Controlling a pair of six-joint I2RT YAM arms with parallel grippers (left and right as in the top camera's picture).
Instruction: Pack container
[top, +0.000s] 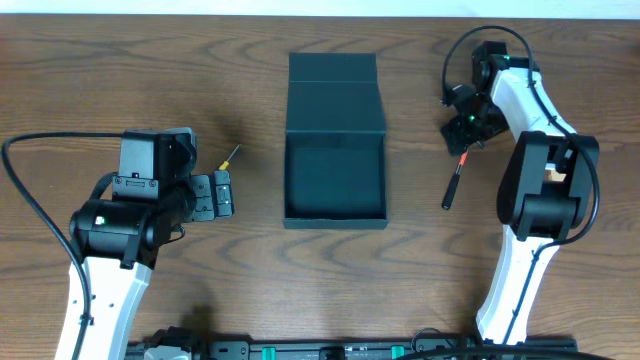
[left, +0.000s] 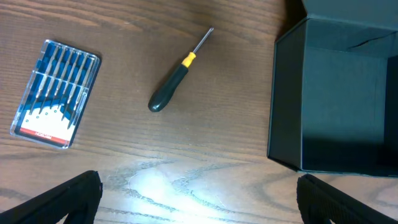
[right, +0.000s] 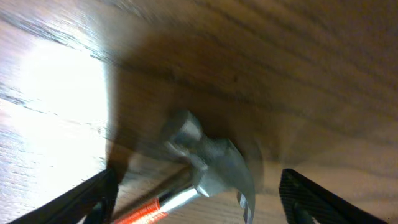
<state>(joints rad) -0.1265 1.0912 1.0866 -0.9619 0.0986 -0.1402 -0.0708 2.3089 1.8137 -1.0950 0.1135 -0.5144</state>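
Observation:
The container (top: 335, 180) is a dark teal-green box standing open mid-table, its flap lid (top: 335, 95) folded back on the far side; the inside looks bare. In the left wrist view its near wall (left: 339, 99) is at the right. My left gripper (top: 222, 193) hovers left of the box, open, with nothing between its fingers (left: 68, 199). My right gripper (top: 468, 125) is right of the box, low over a hammer (top: 455, 180). The steel hammer head (right: 208, 158) lies between the open fingers (right: 317, 202), which stand apart from it.
A black-handled screwdriver (left: 177, 74) with a yellow collar lies left of the box. A small blue case of bits (left: 55, 93) lies further left. The hammer's black handle points toward the near table edge.

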